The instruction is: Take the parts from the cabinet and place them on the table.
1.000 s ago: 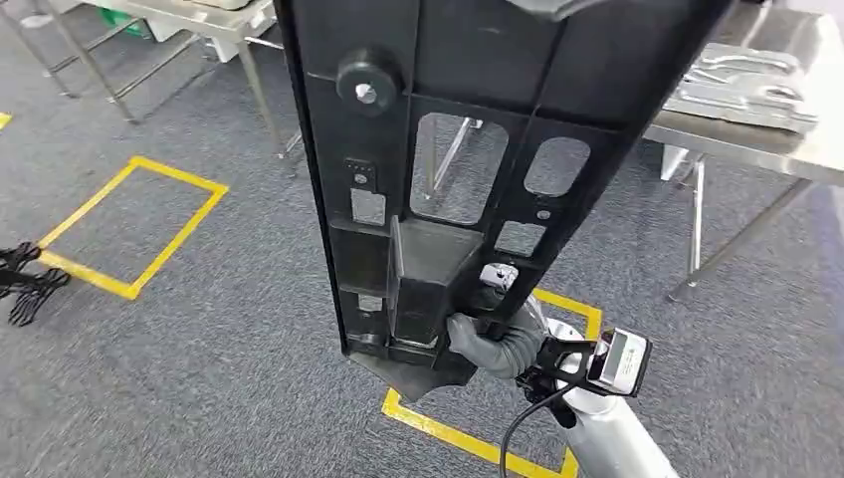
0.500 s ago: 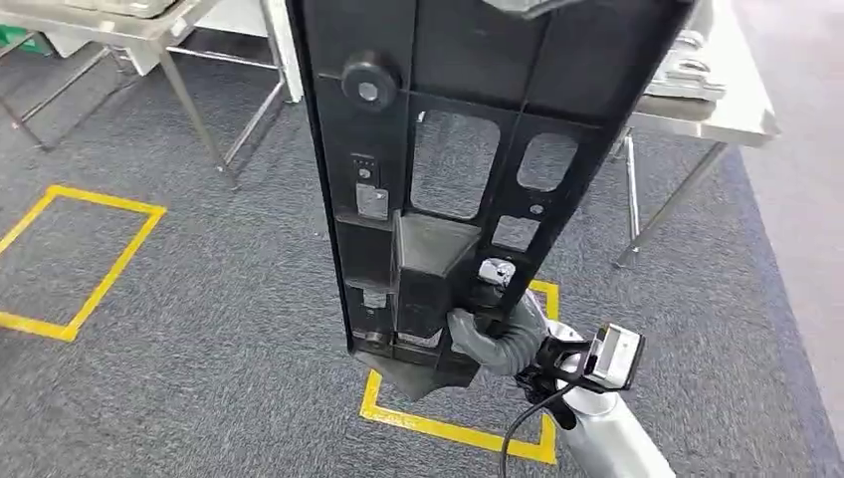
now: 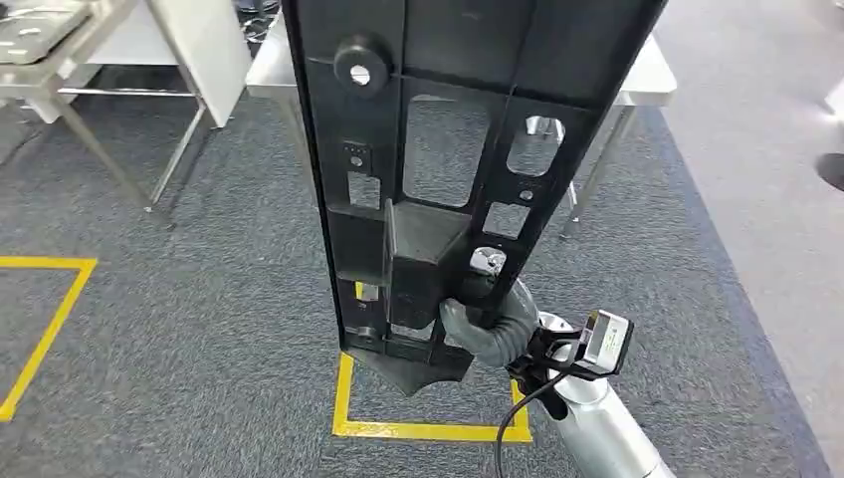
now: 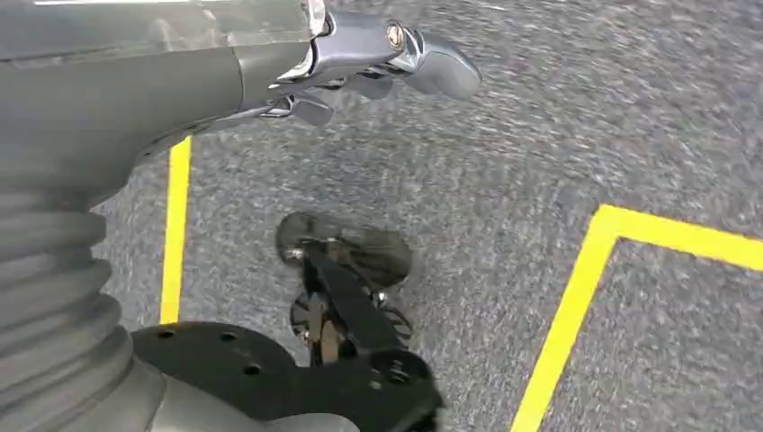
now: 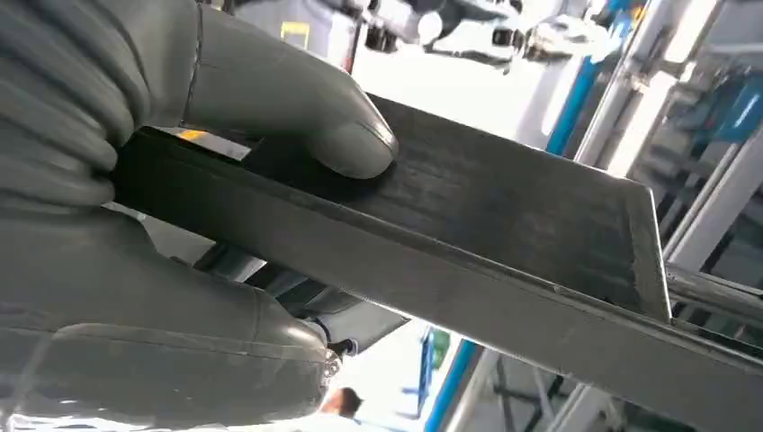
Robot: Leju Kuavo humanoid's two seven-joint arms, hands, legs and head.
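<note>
Right hand (image 3: pixel 480 324) grips tall black plastic panel (image 3: pixel 448 149) upright above grey carpet, steel table (image 3: pixel 652 75) ahead; placement pending. Left hand (image 4: pixel 360 63) hangs empty, fingers apart.

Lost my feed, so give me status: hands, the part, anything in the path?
Right hand grips the long black plastic panel upright. Left hand holds nothing. Steel table ahead, beyond grey carpet.

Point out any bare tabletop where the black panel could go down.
The steel table straight ahead shows a bare strip either side of the black panel that the right hand grips; the panel hides its middle. The far-left table already carries a metal part at its corner, so it is more crowded.
</note>
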